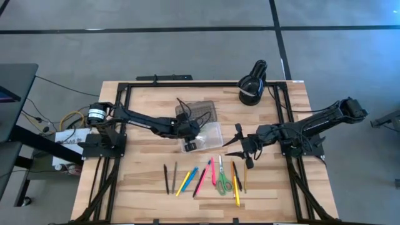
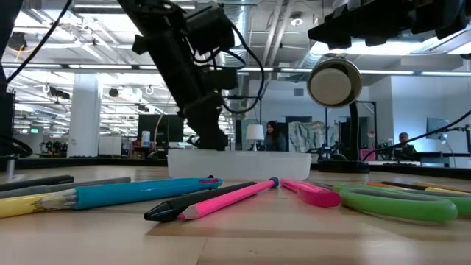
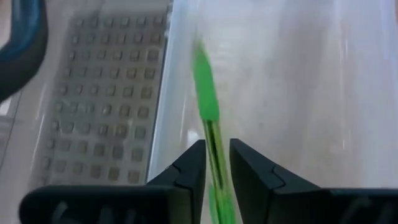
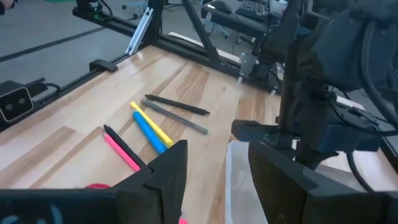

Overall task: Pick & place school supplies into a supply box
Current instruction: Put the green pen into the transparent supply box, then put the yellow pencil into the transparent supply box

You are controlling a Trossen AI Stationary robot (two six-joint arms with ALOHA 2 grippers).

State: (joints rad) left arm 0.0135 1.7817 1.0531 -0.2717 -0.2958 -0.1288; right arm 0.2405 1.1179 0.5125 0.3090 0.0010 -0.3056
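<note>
The clear supply box (image 1: 211,134) lies open at mid-table, its dotted grey lid (image 1: 201,111) folded back on the far side. My left gripper (image 1: 190,144) is over the box's near left part, letting go of a green pen (image 3: 207,93). In the low view the left arm (image 2: 193,81) comes down behind the box's wall (image 2: 239,163). My right gripper (image 1: 233,144) is open and empty, just right of the box. Several pens and pencils (image 1: 195,179) and green-handled scissors (image 1: 222,180) lie in a row on the table near the front edge. My left gripper has the green pen between its two fingers (image 3: 191,169), which are parting, with a gap beside the pen's barrel (image 3: 216,157). The pen runs on past the fingertips, along the box's inside wall. The pen's back end is out of the left wrist view.
A black round lamp (image 1: 252,86) stands at the far right of the table. Black frame rails (image 1: 284,106) run along the table's sides. Bare wood lies between the box and the row of pens (image 4: 149,127).
</note>
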